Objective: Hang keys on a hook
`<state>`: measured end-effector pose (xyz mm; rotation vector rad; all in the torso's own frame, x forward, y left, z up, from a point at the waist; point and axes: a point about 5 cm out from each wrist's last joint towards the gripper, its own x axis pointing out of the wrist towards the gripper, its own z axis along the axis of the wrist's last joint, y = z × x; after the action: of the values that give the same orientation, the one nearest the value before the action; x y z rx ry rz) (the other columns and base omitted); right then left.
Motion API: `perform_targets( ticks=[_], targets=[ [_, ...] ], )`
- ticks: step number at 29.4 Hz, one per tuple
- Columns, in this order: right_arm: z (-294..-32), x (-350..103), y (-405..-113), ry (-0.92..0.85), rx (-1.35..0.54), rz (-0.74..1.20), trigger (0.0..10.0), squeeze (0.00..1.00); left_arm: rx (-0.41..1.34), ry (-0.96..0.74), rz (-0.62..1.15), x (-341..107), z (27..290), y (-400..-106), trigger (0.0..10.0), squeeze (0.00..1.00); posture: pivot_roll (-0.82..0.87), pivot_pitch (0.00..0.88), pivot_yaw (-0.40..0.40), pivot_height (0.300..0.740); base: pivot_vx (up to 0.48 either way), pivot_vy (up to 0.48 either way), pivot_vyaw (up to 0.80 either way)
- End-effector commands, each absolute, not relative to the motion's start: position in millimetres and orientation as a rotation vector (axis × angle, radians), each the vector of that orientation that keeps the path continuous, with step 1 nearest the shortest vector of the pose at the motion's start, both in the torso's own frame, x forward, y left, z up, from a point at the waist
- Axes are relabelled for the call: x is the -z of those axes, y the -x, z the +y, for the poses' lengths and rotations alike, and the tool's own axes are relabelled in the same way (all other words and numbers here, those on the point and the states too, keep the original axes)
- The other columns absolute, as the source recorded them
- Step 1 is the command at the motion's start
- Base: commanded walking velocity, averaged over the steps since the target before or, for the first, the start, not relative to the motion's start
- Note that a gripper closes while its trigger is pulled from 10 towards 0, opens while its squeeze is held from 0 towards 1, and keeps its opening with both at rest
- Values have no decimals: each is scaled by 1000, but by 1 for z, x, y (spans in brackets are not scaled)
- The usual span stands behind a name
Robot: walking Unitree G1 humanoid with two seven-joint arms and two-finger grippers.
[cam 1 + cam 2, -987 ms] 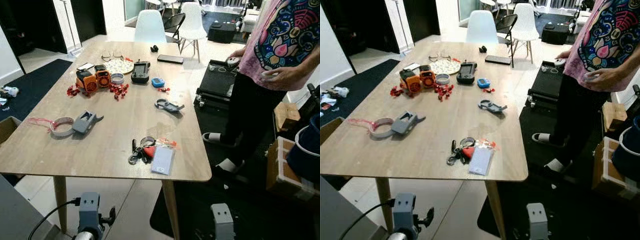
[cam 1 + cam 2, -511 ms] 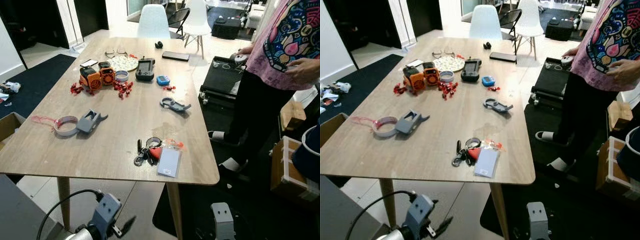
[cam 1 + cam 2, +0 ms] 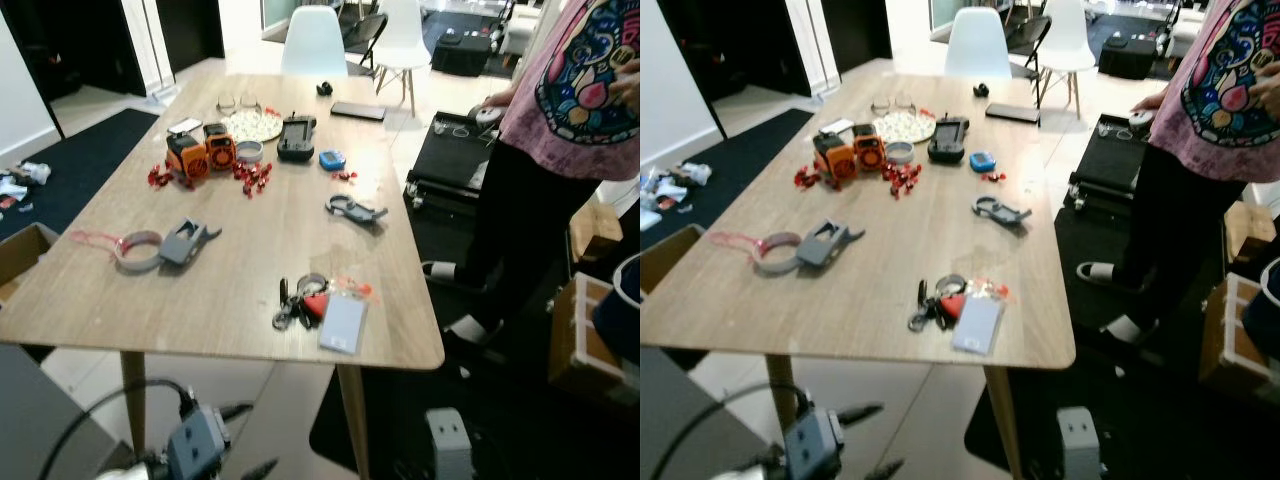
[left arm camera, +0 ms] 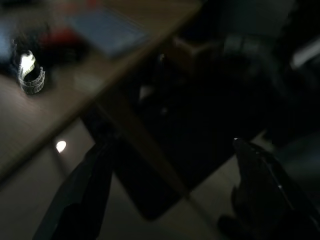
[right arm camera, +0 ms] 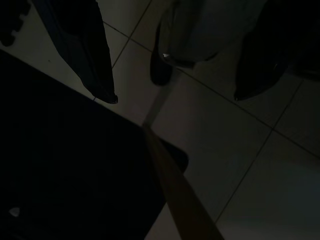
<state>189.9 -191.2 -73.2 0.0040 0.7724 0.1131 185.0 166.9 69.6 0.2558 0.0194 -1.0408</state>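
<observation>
The bunch of keys [image 3: 298,301] with a red tag lies near the front edge of the wooden table [image 3: 230,250], touching a pale blue card [image 3: 343,322]. My left gripper [image 3: 252,438] is low in front of the table, about level with its top, with its fingers open and nothing between them. In the dim left wrist view the keys [image 4: 30,75] and the card [image 4: 105,30] appear blurred beyond the open gripper [image 4: 172,145]. My right arm hangs idle, its gripper [image 5: 177,97] open above the tiled floor.
A person [image 3: 565,110] in a patterned shirt stands at the table's right side. On the table lie a grey clip [image 3: 355,209], a tape roll with dispenser [image 3: 160,243], orange gadgets [image 3: 197,153], red clips [image 3: 250,177] and a remote [image 3: 297,138]. Cardboard boxes [image 3: 590,340] stand right.
The camera has shifted a little towards the table. My left wrist has swung so that its open fingers point to the right in front of the table edge. The keys have not moved.
</observation>
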Motion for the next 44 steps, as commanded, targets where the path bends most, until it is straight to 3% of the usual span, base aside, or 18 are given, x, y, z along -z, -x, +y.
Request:
perform_targets(
  ticks=[1,5,12,13,15,18,21,27,40,44],
  targets=[
    [-192,76,-185,1,-116,792,10000,0,1069,-250,49,-69,167,-181,10000,0,40,68,-20,740,0,0,0],
    [-192,76,-185,-2,-115,793,10000,0,1112,-263,24,-78,161,-185,10000,0,43,68,-13,740,0,0,0],
    [-190,76,-184,-7,-115,792,10000,0,1052,-332,109,-47,178,-190,10000,0,38,67,-13,740,0,0,0],
    [-190,76,-185,-7,-115,790,10000,0,962,-366,218,-22,194,-194,10000,0,35,66,-15,740,0,0,0],
    [-190,76,-185,-7,-115,790,10000,0,962,-366,218,-22,194,-194,10000,0,35,66,-15,740,0,0,0],
    [-194,76,-183,-10,-93,788,10000,0,496,-350,518,27,218,-200,10000,0,18,62,-8,740,0,0,0],
    [-200,78,-176,-10,-72,798,10000,0,403,-320,620,43,212,-189,10000,0,11,62,-6,740,0,0,0],
    [-208,81,-167,-5,-52,814,10000,0,294,-204,638,53,204,-183,10000,0,8,68,-12,740,0,0,0],
    [-211,83,-161,5,-36,838,10000,0,-19,-92,745,69,214,-174,10000,0,16,63,-14,740,0,0,0],
    [-229,80,-162,64,99,821,10000,0,-58,-85,738,70,217,-173,10000,0,19,57,-12,740,0,0,0]
  ],
)
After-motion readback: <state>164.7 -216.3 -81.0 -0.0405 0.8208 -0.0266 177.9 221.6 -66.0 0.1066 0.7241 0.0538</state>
